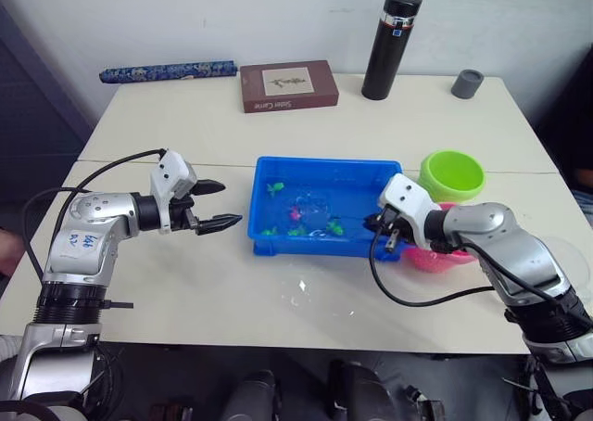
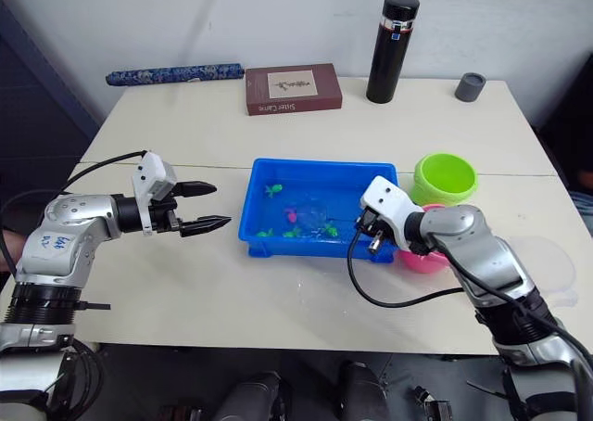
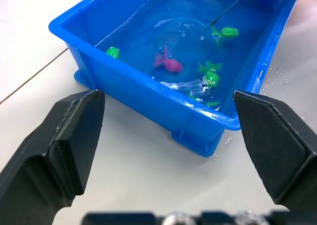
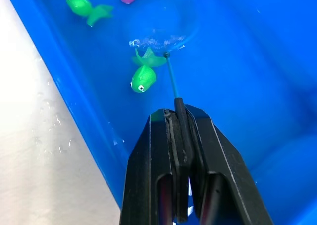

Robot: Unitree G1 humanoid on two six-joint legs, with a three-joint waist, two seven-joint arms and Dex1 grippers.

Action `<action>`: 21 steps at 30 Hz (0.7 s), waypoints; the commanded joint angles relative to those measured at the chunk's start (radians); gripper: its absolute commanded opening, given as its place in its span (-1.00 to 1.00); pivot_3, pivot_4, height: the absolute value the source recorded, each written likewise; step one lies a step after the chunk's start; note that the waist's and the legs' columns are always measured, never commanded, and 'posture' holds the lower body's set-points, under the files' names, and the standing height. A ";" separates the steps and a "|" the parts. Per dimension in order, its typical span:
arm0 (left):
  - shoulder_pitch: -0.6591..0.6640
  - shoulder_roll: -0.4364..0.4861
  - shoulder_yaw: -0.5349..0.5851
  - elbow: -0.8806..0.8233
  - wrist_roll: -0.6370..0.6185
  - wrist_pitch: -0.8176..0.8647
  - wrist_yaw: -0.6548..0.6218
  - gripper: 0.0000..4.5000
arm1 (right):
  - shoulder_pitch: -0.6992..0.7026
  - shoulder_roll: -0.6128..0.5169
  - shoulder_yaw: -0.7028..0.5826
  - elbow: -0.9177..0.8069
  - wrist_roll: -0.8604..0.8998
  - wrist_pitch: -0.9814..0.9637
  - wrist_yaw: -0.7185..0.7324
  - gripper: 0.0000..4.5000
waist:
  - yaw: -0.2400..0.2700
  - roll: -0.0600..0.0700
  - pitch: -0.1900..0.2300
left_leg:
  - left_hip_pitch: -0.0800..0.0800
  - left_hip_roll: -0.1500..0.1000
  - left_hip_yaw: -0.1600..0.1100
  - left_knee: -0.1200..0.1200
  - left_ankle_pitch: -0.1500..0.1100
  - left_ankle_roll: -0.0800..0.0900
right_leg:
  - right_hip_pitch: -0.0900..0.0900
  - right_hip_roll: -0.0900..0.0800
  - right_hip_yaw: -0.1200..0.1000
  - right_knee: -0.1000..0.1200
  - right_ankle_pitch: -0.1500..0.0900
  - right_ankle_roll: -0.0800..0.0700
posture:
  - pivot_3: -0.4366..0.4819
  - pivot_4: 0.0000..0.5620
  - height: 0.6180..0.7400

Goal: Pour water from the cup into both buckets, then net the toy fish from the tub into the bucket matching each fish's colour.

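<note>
The blue tub (image 1: pixel 315 165) stands mid-table, holding water and several toy fish, among them a pink one (image 3: pixel 168 62) and green ones (image 3: pixel 225 32) (image 4: pixel 142 79). My right gripper (image 1: pixel 376 224) is shut on the thin handle of a small net (image 4: pixel 172 81), at the tub's right end. The net's clear hoop (image 3: pixel 178 29) is dipped in the water beside a green fish. My left gripper (image 1: pixel 230 204) hangs open just left of the tub, holding nothing. The green bucket (image 1: pixel 451 175) sits right of the tub. The pink bucket (image 1: pixel 431 256) is partly hidden behind my right arm. The clear cup (image 2: pixel 547 263) stands at the far right.
Along the back of the table are a tall black flask (image 1: pixel 391 45), a small grey cap (image 1: pixel 468 83), a brown book (image 1: pixel 289 85) and a blue patterned roll (image 1: pixel 169 70). Water drops (image 1: pixel 301 291) lie on the table in front of the tub.
</note>
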 commanded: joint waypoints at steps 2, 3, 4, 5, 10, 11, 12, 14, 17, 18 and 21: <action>-0.008 0.010 0.007 -0.026 -0.006 -0.010 -0.002 0.98 | 0.008 -0.024 -0.054 -0.020 0.011 -0.002 0.008 -1.00 | 0.001 0.000 0.000 | 0.000 0.000 0.000 0.000 0.000 0.000 | 0.000 0.000 0.000 0.000 0.000 0.000 | -0.05 -0.47 1.00; -0.008 0.008 0.005 -0.026 -0.005 -0.009 -0.002 0.98 | 0.008 -0.030 -0.052 -0.020 0.006 -0.005 0.011 -1.00 | 0.001 0.000 0.000 | 0.000 0.000 0.000 0.000 0.000 0.000 | 0.000 0.000 0.000 0.000 0.000 0.000 | -0.05 -0.47 1.00; -0.008 0.007 0.003 -0.026 -0.005 -0.009 -0.002 0.98 | 0.008 -0.032 -0.052 -0.021 0.006 -0.005 0.013 -1.00 | 0.001 0.000 0.000 | 0.000 0.000 0.000 0.000 0.000 0.000 | 0.000 0.000 0.000 0.000 0.000 0.000 | -0.05 -0.47 1.00; -0.009 0.005 0.002 -0.026 -0.005 -0.009 -0.001 0.98 | 0.006 -0.031 -0.050 -0.022 0.007 -0.005 0.016 -1.00 | 0.001 0.000 0.000 | 0.000 0.000 0.000 0.000 0.000 0.000 | 0.000 0.000 0.000 0.000 0.000 0.000 | -0.05 -0.47 1.00; -0.018 0.002 -0.003 -0.023 -0.005 -0.009 -0.001 0.98 | -0.001 -0.002 -0.055 -0.028 0.038 0.013 0.024 -1.00 | 0.001 0.000 0.000 | 0.000 0.000 0.000 0.000 0.000 0.000 | 0.000 0.000 0.000 0.000 0.000 0.000 | -0.05 -0.47 1.00; -0.020 0.002 -0.005 -0.022 -0.005 -0.010 -0.001 0.98 | -0.004 0.010 -0.060 -0.031 0.049 0.024 0.020 -1.00 | 0.001 0.000 0.000 | 0.000 0.000 0.000 0.000 0.000 0.000 | 0.000 0.000 0.000 0.000 0.000 0.000 | -0.05 -0.47 1.00; -0.022 0.001 -0.006 -0.023 -0.006 -0.009 -0.001 0.98 | -0.009 0.027 -0.074 -0.038 0.070 0.047 0.016 -1.00 | 0.000 0.000 0.000 | 0.000 0.000 0.000 0.000 0.000 0.000 | 0.000 0.000 0.000 0.000 0.000 0.000 | -0.05 -0.47 1.00; -0.026 -0.001 -0.009 -0.030 -0.010 -0.007 -0.002 0.98 | -0.012 0.055 -0.112 -0.053 0.117 0.091 0.013 -1.00 | 0.001 0.000 0.000 | 0.000 0.000 0.000 0.000 0.000 0.000 | 0.000 0.000 0.000 0.000 0.000 0.000 | -0.05 -0.47 1.00; -0.033 -0.008 -0.016 -0.041 -0.021 -0.002 -0.010 0.98 | -0.006 0.068 -0.167 -0.084 0.177 0.157 0.009 -1.00 | 0.003 0.000 0.000 | 0.000 0.000 0.000 0.000 0.000 0.000 | 0.000 0.000 0.000 0.000 0.000 0.000 | -0.05 -0.47 1.00; -0.037 -0.012 -0.020 -0.043 -0.025 0.001 -0.015 0.98 | -0.003 0.072 -0.189 -0.097 0.202 0.180 0.006 -1.00 | 0.004 0.000 0.000 | 0.000 0.000 0.000 0.000 0.000 0.000 | 0.000 0.000 0.000 0.000 0.000 0.000 | -0.05 -0.47 1.00; -0.048 -0.024 -0.029 -0.045 -0.036 0.010 -0.031 0.98 | 0.006 0.077 -0.240 -0.128 0.256 0.243 -0.014 -1.00 | 0.003 0.000 0.000 | 0.000 0.000 -0.001 0.000 0.000 0.000 | 0.001 0.000 -0.001 -0.001 0.000 0.000 | -0.05 -0.47 1.00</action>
